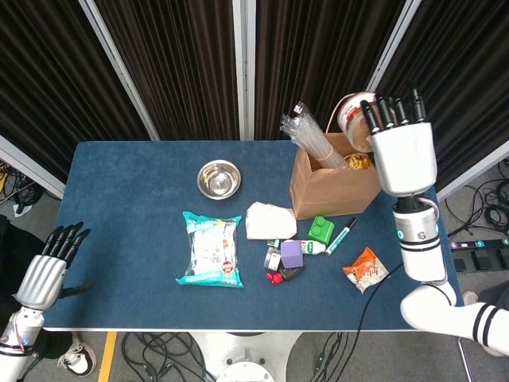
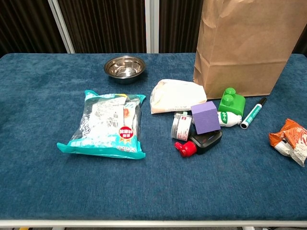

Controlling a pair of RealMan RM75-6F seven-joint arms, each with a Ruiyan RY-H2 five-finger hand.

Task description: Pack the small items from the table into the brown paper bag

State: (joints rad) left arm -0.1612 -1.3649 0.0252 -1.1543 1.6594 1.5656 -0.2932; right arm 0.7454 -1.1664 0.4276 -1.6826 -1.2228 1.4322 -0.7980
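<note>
The right hand point(image 1: 402, 147) is raised above the open top of the bag point(image 1: 334, 181), back of the hand to the head camera, with a jar point(image 1: 352, 115) caught in its fingers point(image 1: 380, 111). Much of the jar, with its label and brown contents, shows to the left of the fingertips, so the fingers are clamped on it, though the exact wrap is hidden behind the hand. Held there, the jar is lined up to go down into the bag's mouth, I judge; it has not been let go.

The bag stands upright on the table point(image 1: 127, 239), below and slightly left of the fingers. It is brown paper with a looped handle, and it already holds a banded bundle in clear plastic leaning out to the left and something yellowish inside (too small to name).

Well below the fingers, in front of the bag, lie the things not yet packed: a green block point(image 2: 230, 99), a marker point(image 2: 253, 112), a purple cube point(image 2: 206, 117), a small tin point(image 2: 181, 126), a white pouch point(image 2: 175, 96) and an orange snack packet point(image 2: 290, 140). Further left are a teal packet point(image 2: 106, 123) and a steel bowl point(image 2: 124, 67).

The left hand point(image 1: 44, 270) hangs at the table's near left corner, fingers apart, holding nothing (it has no part in this step).
</note>
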